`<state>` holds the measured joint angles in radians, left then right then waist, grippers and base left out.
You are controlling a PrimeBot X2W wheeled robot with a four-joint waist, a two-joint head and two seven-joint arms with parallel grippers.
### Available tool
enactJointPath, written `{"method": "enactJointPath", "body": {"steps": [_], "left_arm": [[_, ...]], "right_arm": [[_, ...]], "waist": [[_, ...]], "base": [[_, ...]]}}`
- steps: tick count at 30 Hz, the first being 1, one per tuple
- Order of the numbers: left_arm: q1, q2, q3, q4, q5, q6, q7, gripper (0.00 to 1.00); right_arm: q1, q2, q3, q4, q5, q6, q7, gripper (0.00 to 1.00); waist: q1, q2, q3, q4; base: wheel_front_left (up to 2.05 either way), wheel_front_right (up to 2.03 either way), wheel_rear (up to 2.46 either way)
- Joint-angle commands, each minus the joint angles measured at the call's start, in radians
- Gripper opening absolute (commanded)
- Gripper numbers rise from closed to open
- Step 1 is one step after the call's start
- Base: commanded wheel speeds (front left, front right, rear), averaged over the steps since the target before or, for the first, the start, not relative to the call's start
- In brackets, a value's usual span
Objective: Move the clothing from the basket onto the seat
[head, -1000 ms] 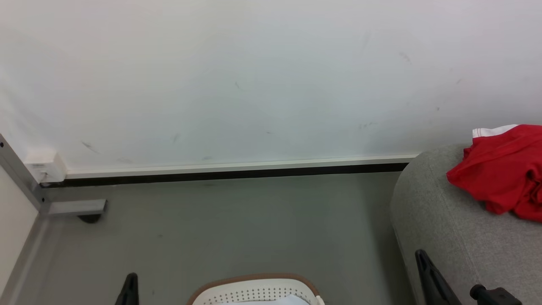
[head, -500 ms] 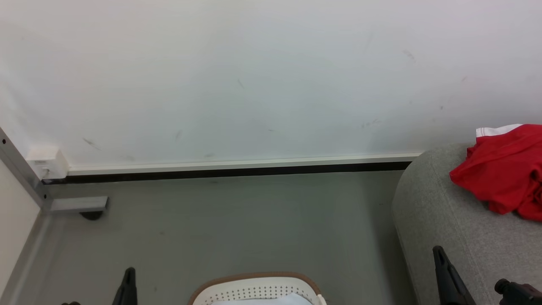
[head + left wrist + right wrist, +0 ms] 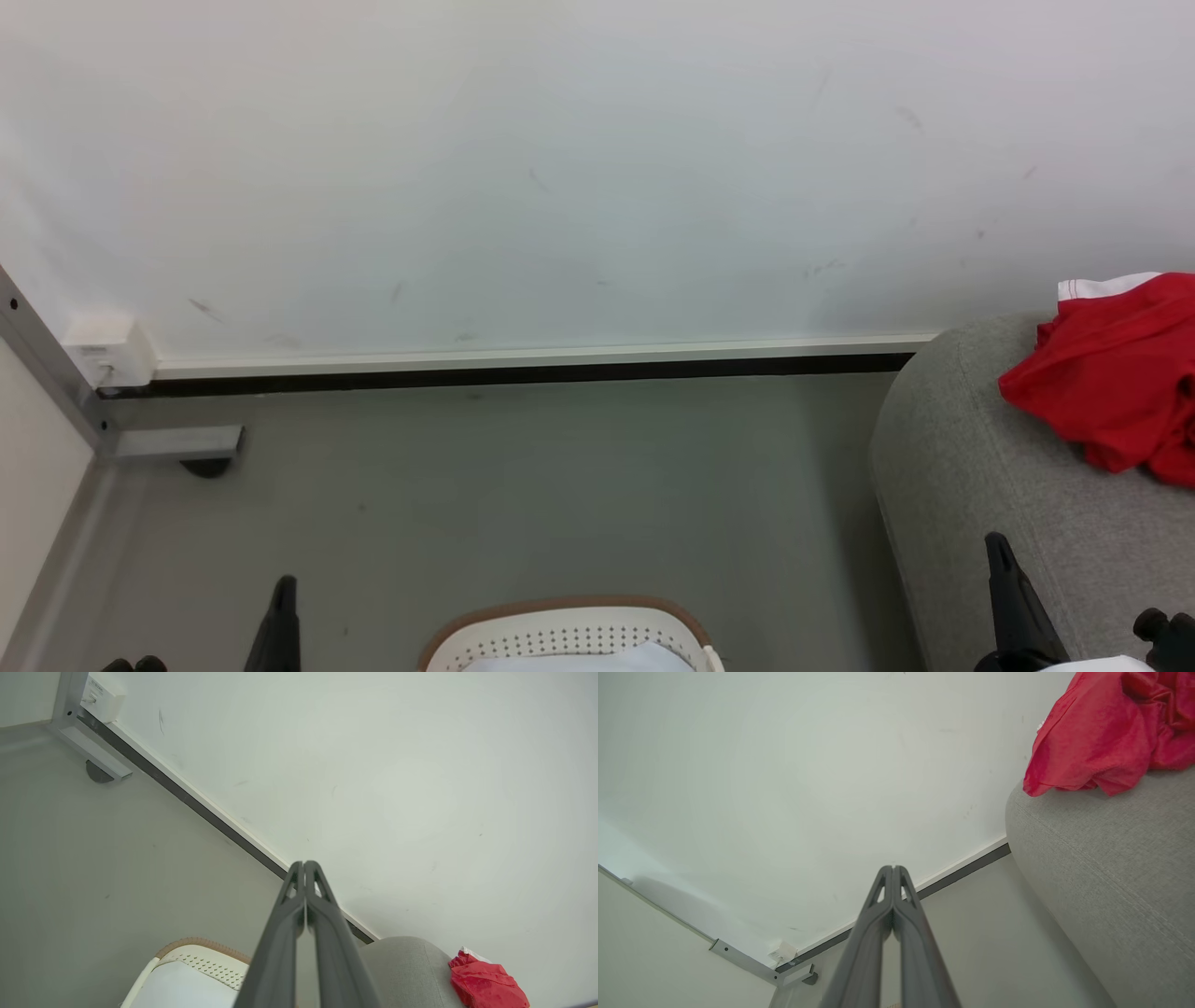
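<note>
A pale wall [image 3: 560, 168] fills the upper half of the head view, with a dark skirting strip where it meets the grey floor [image 3: 523, 485].

The seat [image 3: 971, 467], grey upholstery with a rounded corner, stands at 4 o'clock in that view. The basket [image 3: 560, 605] sits on the floor at 6 o'clock, cut by the frame edge. It is well apart from the seat and holds a pale blue-white cloth [image 3: 569, 661].

The clothing [image 3: 1111, 392] is still in the basket. A red garment lies crumpled on top of the seat at 3 o'clock, a white trim band showing at its wall-side edge. As a heap it has no clear long axis. Judged from this, the transfer does not look done yet.

The left end effector [image 3: 304, 864] has its two fingers pressed together with nothing between them, and it is above the floor at 7 o'clock of the head view. The right end effector [image 3: 893, 868] is likewise pressed together and empty, over the seat's front edge at 5 o'clock.

The red garment lies at about 1 o'clock from the right end effector, up and across the cushion. From the left one it lies far off at 2 o'clock, beyond the basket. The right arm is plainly the nearer if the garment needs a touch.

A small white box [image 3: 107, 350] is fixed low on the wall at 9 o'clock.
</note>
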<state>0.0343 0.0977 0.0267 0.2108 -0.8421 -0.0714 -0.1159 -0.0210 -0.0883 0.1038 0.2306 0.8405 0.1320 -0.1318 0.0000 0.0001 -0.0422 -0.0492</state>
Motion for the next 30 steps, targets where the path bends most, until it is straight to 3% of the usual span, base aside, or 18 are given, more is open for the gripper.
{"method": "enactJointPath", "body": {"steps": [1, 30], "left_arm": [[-0.027, 0.002, 0.009, -0.010, -0.034, -0.007, 0.008, 0.00], [-0.079, -0.018, 0.043, 0.008, -0.339, -0.029, 0.100, 0.00]], "right_arm": [[-0.032, -0.001, -0.011, -0.008, 0.036, -0.001, 0.008, 0.00], [-0.056, 0.007, -0.086, 0.000, 0.350, -0.001, 0.098, 0.00]], "waist": [[0.0000, -0.0001, 0.001, 0.001], [0.0000, -0.0001, 0.015, 0.016]], "base": [[0.00, 0.00, 0.00], [0.00, 0.00, 0.00]]}}
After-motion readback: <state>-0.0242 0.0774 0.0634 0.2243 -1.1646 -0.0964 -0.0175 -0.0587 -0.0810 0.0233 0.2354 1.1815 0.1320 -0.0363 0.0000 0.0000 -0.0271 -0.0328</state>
